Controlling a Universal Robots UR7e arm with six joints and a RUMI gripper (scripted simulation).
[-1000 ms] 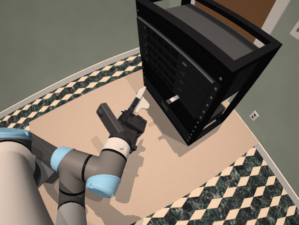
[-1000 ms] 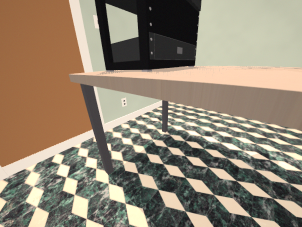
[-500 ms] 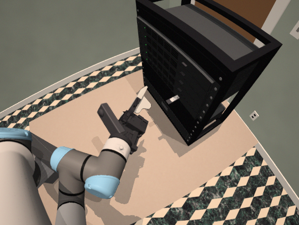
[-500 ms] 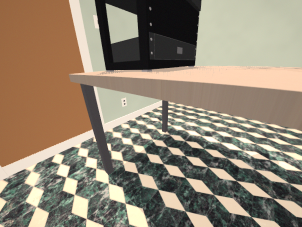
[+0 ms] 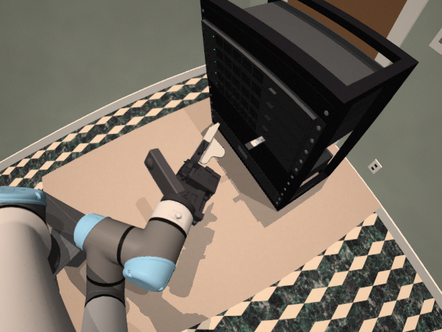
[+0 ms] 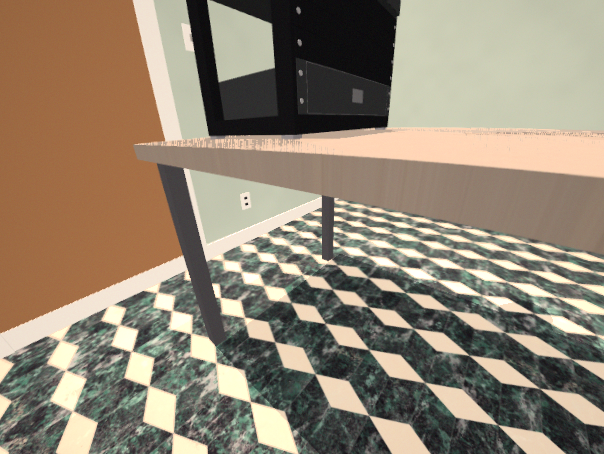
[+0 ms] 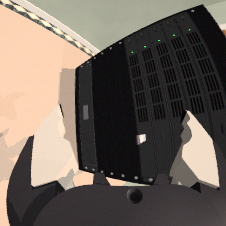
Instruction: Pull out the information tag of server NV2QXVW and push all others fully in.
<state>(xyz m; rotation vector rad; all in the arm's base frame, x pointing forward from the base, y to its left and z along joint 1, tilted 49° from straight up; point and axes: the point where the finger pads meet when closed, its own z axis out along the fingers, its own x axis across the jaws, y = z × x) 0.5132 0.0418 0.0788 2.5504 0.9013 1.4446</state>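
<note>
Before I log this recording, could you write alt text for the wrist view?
An open gripper faces a black server rack, with one pale information tag sticking out of the server nearest a wide dark gap. Green lights dot the servers' fronts; the tag's print is unreadable.

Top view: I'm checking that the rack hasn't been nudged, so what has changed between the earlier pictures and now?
The gripper has shifted slightly rightward in the top view, toward the rack. Nothing was taken hold of or let go; its jaws are open. The rack and the bright protruding tag show no visible change.
</note>
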